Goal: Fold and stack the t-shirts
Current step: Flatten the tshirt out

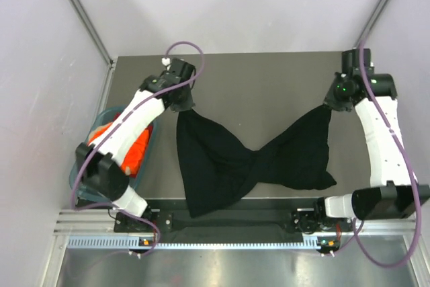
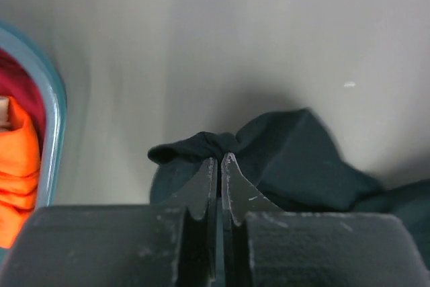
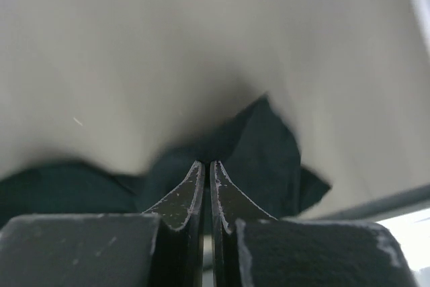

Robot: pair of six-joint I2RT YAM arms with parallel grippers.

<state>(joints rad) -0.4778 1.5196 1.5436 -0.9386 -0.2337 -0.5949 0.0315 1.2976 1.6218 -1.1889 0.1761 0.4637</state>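
Note:
A black t-shirt [image 1: 248,166] hangs stretched between both arms above the table, twisted at its middle, its lower parts draped toward the near edge. My left gripper [image 1: 186,107] is shut on the shirt's upper left corner; the left wrist view shows the bunched black cloth [image 2: 282,159] pinched at my gripper's [image 2: 220,159] tips. My right gripper [image 1: 330,104] is shut on the upper right corner, with black cloth [image 3: 265,152] pinched at its [image 3: 205,163] tips. An orange t-shirt [image 1: 138,149] lies in the teal basket [image 1: 149,159] at the left, partly under my left arm.
The grey table [image 1: 262,85] stretches behind the shirt to the back wall. The teal basket's rim [image 2: 57,126] shows at the left of the left wrist view with orange cloth [image 2: 17,159] inside. A metal rail [image 1: 228,223] runs along the near edge.

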